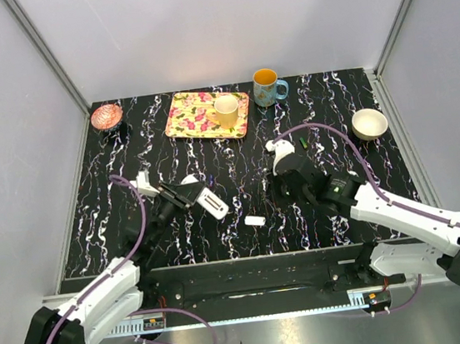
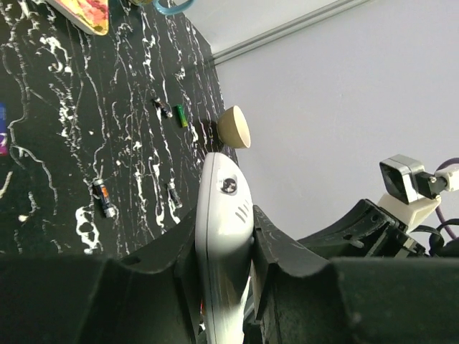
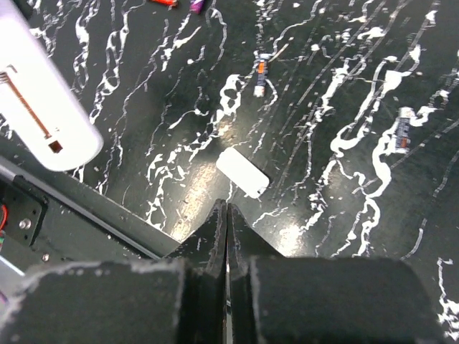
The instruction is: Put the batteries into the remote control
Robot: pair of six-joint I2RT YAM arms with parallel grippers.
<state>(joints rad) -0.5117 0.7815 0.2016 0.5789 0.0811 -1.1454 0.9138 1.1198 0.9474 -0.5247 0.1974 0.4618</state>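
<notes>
My left gripper [image 1: 184, 196] is shut on the white remote control [image 1: 211, 201], which it grips by its long sides. In the left wrist view the remote [image 2: 224, 208] stands out past the gripper [image 2: 224, 223]. My right gripper [image 1: 270, 199] is shut and empty, and its tips [image 3: 226, 209] hover just short of a small white oblong piece [image 3: 242, 172]. The remote's end [image 3: 43, 107] shows at the upper left of the right wrist view. Loose batteries lie on the black marbled table: two [image 3: 260, 77] [image 3: 401, 129] ahead of the right gripper, others [image 2: 104, 198] [image 2: 172, 192] further off, one of them green [image 2: 182, 116].
At the back stand a blue mug, a pink bowl and a floral tray [image 1: 190, 118] holding a yellow cup [image 1: 226, 109]. A cream bowl [image 1: 369, 123] sits at the right. The small white piece [image 1: 255, 220] lies near the front edge.
</notes>
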